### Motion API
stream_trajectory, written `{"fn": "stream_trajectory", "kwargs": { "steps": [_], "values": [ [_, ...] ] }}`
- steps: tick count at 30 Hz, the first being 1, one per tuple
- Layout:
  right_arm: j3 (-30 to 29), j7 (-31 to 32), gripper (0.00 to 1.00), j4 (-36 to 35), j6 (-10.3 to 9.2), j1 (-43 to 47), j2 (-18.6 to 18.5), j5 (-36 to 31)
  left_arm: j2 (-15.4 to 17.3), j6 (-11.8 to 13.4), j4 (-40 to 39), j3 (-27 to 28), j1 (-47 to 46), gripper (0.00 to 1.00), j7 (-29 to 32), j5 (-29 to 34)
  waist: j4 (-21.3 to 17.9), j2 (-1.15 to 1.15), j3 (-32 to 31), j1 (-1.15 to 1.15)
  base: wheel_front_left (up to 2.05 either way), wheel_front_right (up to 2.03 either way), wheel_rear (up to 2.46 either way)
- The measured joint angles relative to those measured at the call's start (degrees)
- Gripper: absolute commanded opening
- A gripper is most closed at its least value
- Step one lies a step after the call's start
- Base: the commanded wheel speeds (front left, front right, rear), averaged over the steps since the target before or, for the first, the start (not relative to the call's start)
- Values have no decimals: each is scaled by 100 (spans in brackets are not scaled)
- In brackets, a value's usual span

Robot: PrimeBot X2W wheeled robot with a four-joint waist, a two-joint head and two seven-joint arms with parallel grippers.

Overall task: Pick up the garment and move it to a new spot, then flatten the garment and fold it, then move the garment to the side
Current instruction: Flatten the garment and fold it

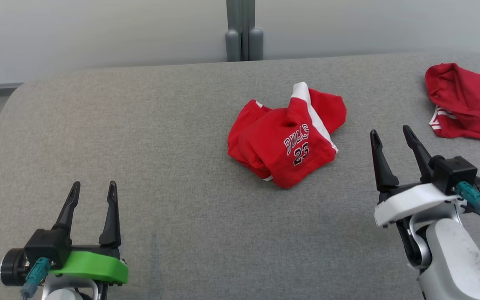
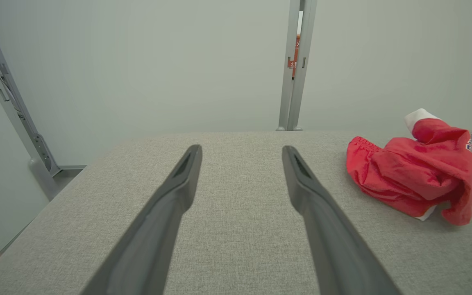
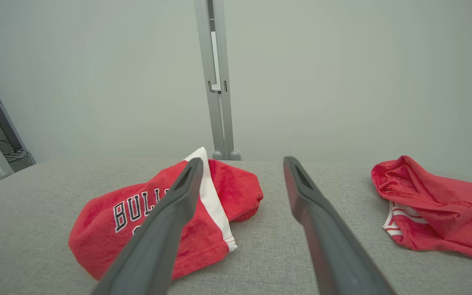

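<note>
A crumpled red garment (image 1: 286, 138) with a white stripe and "BULLS 23" lettering lies bunched near the middle of the grey table (image 1: 161, 125). It appears at the right of the left wrist view (image 2: 416, 176) and behind the left finger in the right wrist view (image 3: 137, 221). My left gripper (image 1: 93, 188) hovers open near the front left, well away from the garment, nothing between its fingers (image 2: 178, 192). To the right of the garment my right gripper (image 1: 390, 134) stands open and empty, its fingers (image 3: 305, 192) pointing towards the far edge.
A second red garment (image 1: 469, 102) with white trim lies crumpled at the table's far right edge, also in the right wrist view (image 3: 436, 205). A grey post (image 1: 243, 31) stands behind the table against a pale wall. The table's corners are rounded.
</note>
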Motion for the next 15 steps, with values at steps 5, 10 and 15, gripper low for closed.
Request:
{"fn": "stream_trajectory", "kwargs": {
  "steps": [5,10,15],
  "values": [
    [120,43,100,534,0,-584,-186,-40,-111,-51,35,-69,-208,100,-1,82,189,0,215,0,0,0,0],
    [157,37,100,1205,0,-1002,-305,-69,-232,-129,99,-107,-438,100,-1,147,435,0,434,0,0,0,0],
    [212,-25,100,2016,0,-1308,-370,-36,-360,-197,157,-125,-591,100,-1,201,655,0,649,0,0,0,0]
  ]
}}
